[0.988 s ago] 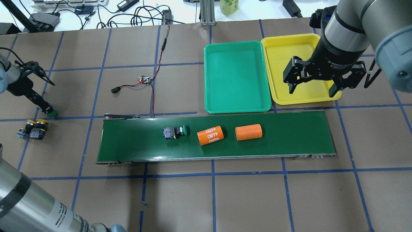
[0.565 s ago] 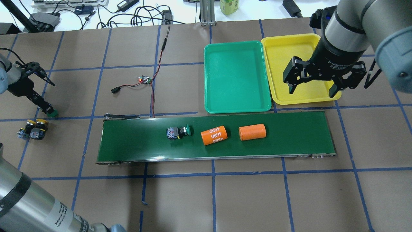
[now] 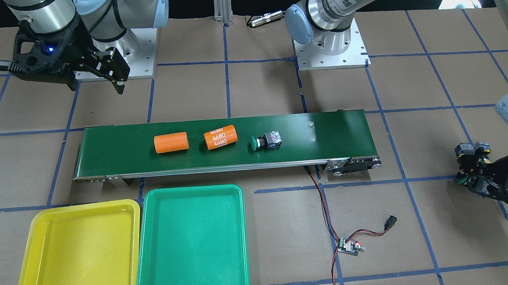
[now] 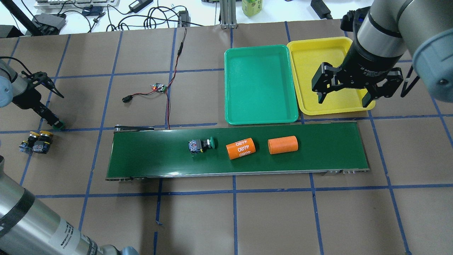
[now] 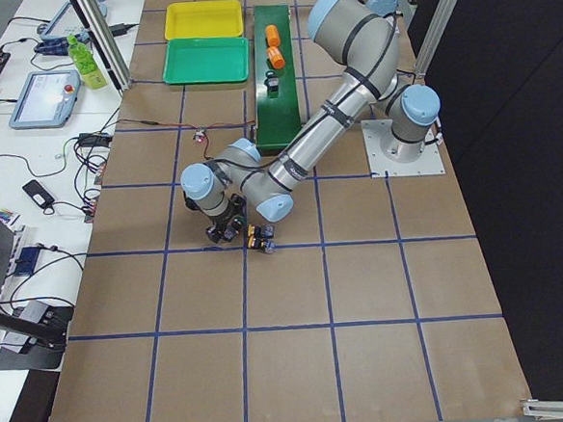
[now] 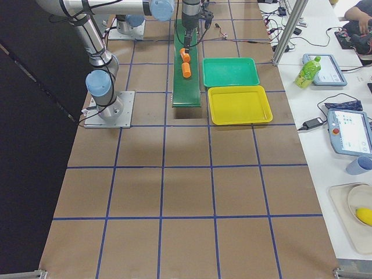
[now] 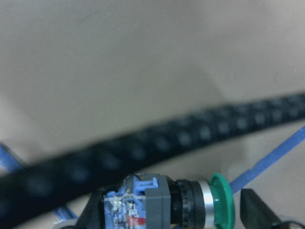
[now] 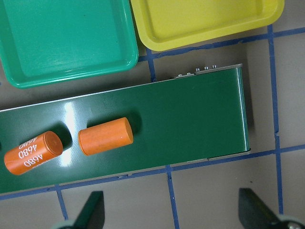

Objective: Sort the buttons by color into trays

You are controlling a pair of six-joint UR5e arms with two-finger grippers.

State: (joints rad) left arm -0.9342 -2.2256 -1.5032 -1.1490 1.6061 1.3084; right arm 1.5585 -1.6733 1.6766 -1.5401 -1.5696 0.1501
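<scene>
One green-capped button (image 4: 201, 145) lies on its side on the dark conveyor belt (image 4: 148, 159); it also shows in the front view (image 3: 266, 140). My left gripper (image 4: 55, 122) is low over the table at the far left, open around a second green-capped button (image 7: 157, 210). Two yellow-capped buttons (image 4: 36, 141) sit together on the table just beside it. My right gripper (image 4: 342, 96) hangs open and empty high above the right part of the belt. The green tray (image 4: 260, 81) lies beside the yellow tray. Both trays hold nothing.
Two orange cylinders (image 4: 240, 148) (image 4: 282, 145), one marked 4680, lie on the belt to the right of the button. A small circuit board (image 4: 160, 87) with red and black wires lies behind the belt's left end.
The button and both orange cylinders on the belt have moved right. My left gripper has shifted slightly toward its green button. The right gripper has not moved.
</scene>
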